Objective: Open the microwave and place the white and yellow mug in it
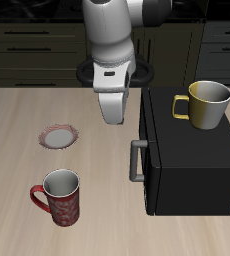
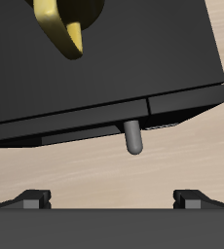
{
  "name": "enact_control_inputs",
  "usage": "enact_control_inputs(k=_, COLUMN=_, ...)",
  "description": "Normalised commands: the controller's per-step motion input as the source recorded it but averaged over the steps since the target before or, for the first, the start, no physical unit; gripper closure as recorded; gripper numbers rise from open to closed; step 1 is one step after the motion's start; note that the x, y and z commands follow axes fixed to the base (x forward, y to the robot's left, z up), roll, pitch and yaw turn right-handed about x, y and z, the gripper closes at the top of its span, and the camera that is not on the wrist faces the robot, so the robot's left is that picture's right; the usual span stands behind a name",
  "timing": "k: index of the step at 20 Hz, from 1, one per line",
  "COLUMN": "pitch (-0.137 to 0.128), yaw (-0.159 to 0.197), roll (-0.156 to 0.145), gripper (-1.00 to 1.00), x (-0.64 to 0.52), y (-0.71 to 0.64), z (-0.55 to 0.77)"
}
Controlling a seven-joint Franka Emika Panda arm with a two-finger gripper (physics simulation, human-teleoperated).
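The microwave (image 1: 192,160) is a big black box with its door closed and a grey bar handle (image 1: 137,161) on the side facing the table's middle. On its top stands the white and yellow mug (image 1: 209,104), upright, loop handle pointing toward the door side. My gripper (image 1: 112,115) hangs above the table beside the microwave, higher than the handle and a little farther back. The wrist view looks down on the microwave (image 2: 94,78), its handle (image 2: 133,140) and the mug's yellow handle (image 2: 63,26). The gripper (image 2: 112,200) is open, fingertips (image 2: 31,200) far apart and empty.
A red patterned mug (image 1: 59,196) stands upright near the table's front edge. A small round plate (image 1: 57,136) lies on the table farther back. Dark cabinets run behind the table.
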Motion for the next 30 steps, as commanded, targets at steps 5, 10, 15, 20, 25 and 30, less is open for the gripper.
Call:
enact_control_inputs(k=5, pitch=-0.046, yaw=0.091, roll=-0.019, gripper=-1.00, x=0.06, y=0.02, z=-0.15)
enact_control_inputs(k=10, pitch=0.011, yaw=0.026, roll=-0.009, gripper=-1.00, x=-0.02, y=-0.06, z=-0.24)
enact_control_inputs(k=15, pitch=-0.019, yaw=0.057, roll=0.015, gripper=-1.00, x=0.06, y=-0.09, z=-0.04)
enact_control_inputs(k=20, pitch=-0.006, yaw=-0.009, roll=-0.014, gripper=-1.00, x=0.02, y=-0.07, z=-0.01)
enact_control_inputs(k=25, pitch=-0.013, yaw=0.012, roll=0.000, gripper=-1.00, x=0.05, y=-0.02, z=-0.08)
enact_control_inputs(k=30, pitch=-0.014, yaw=0.012, roll=-0.009, gripper=-1.00, x=0.08, y=0.00, z=-0.07)
